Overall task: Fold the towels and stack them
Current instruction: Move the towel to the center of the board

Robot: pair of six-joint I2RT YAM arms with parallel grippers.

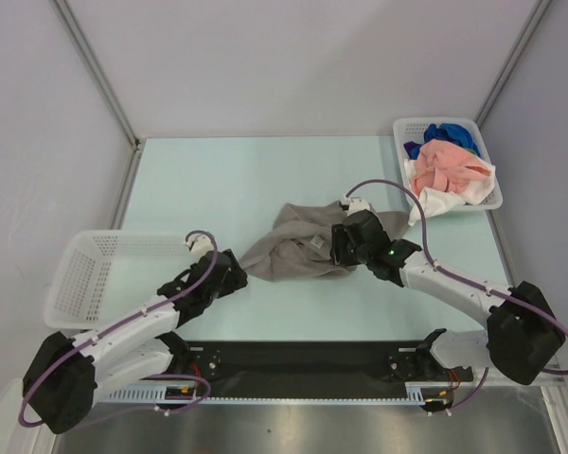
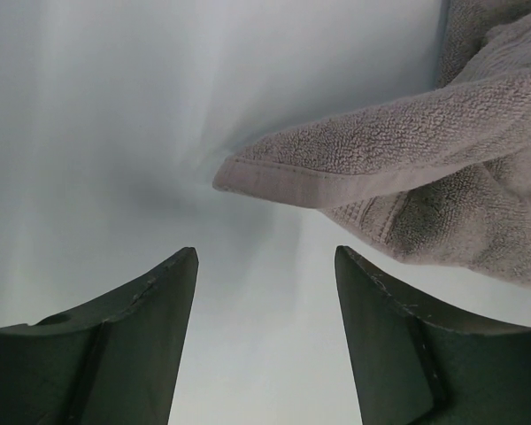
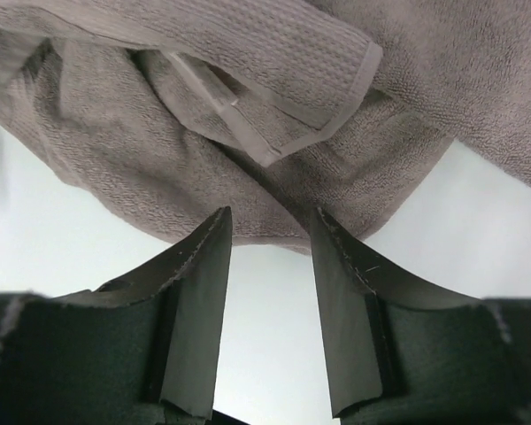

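A grey towel (image 1: 298, 244) lies crumpled in the middle of the table. My left gripper (image 1: 235, 270) is open and empty at its left tip; in the left wrist view that corner (image 2: 319, 173) lies just ahead of the fingertips. My right gripper (image 1: 339, 248) is open over the towel's right part; in the right wrist view the grey folds (image 3: 248, 133) lie right at the fingertips, nothing between the jaws. A salmon pink towel (image 1: 445, 168), a blue one (image 1: 447, 135) and a white one (image 1: 447, 200) lie heaped in the basket at the back right.
A white lattice basket (image 1: 492, 165) at the back right holds the heaped towels. Another white lattice basket (image 1: 90, 274) stands at the left, beside my left arm. Grey walls enclose the table at the back and sides.
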